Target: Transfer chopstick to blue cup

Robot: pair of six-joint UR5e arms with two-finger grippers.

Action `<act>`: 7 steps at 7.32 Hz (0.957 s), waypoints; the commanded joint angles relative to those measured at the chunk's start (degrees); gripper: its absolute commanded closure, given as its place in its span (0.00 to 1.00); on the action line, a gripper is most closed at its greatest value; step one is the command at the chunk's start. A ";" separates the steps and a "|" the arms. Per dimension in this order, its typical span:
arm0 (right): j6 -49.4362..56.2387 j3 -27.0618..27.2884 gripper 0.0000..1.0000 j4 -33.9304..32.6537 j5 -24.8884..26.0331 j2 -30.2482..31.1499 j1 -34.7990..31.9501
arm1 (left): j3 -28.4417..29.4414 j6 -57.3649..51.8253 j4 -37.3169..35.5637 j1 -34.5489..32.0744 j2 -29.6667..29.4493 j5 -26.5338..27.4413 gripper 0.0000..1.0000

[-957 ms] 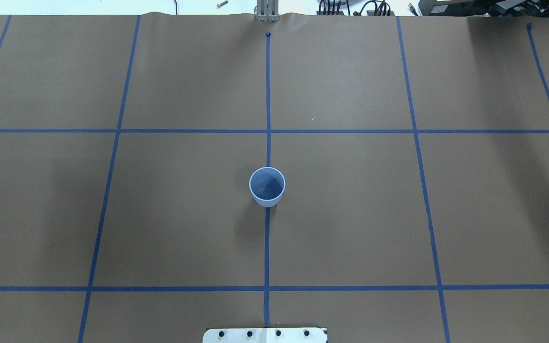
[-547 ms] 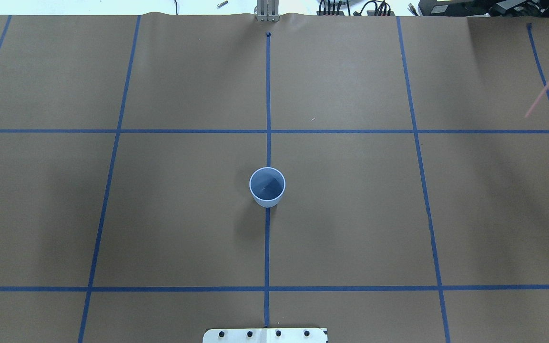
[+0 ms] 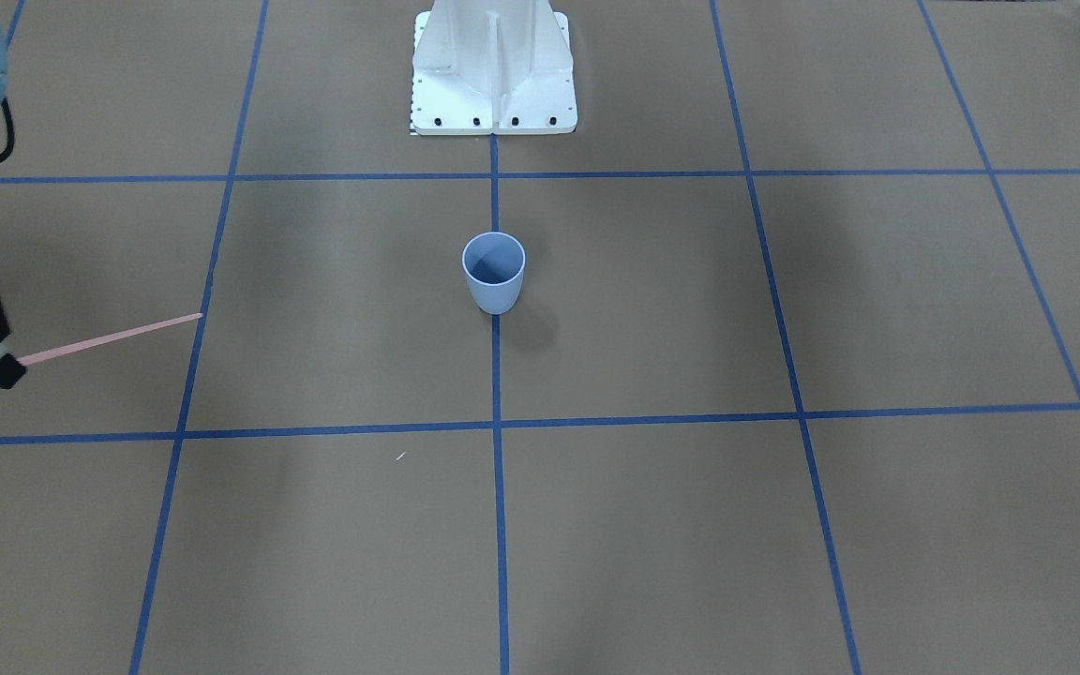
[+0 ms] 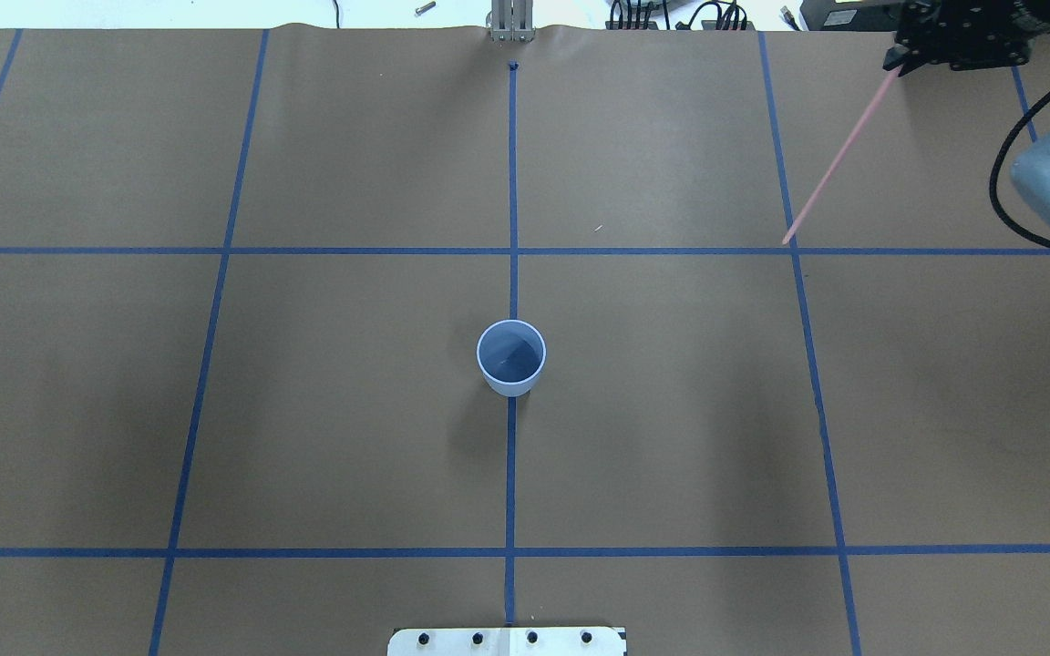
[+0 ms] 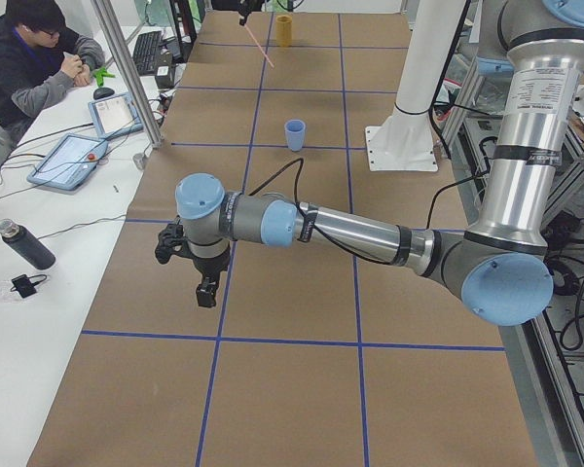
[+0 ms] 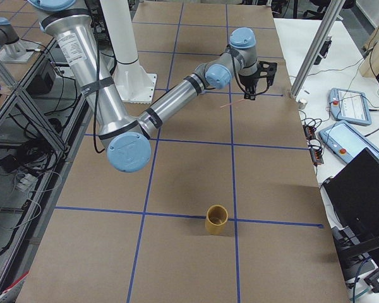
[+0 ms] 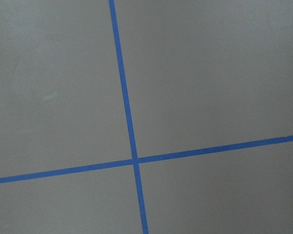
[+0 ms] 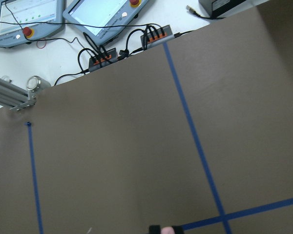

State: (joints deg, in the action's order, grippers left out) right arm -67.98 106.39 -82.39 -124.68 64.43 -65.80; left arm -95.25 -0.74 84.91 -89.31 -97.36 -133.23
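The right gripper pinches its two fingers tight on one end of the chopstick, up over the far right part of the table. The pink stick slants down, and its free end points toward the middle. The blue cup stands upright in the middle, well apart from the stick, with nothing in it. I think the job now is to carry the stick to the cup. To do it well, the arm should squeeze firmly, tip the stick closer to straight up and down, put the low end right over the cup's mouth, and go down slowly so it does not bump the rim and knock the cup over. The left gripper hangs over the other end of the table. I cannot tell if its fingers are open or closed.
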 commanded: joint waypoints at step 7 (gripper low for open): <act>-25.00 2.15 1.00 -27.29 30.45 -21.62 30.37 | 0.06 -0.67 -1.24 -0.87 1.39 -0.19 0.02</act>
State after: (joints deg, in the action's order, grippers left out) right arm -91.51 108.95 -108.18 -97.03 43.78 -37.86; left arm -95.28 -1.51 83.67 -90.18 -95.97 -133.42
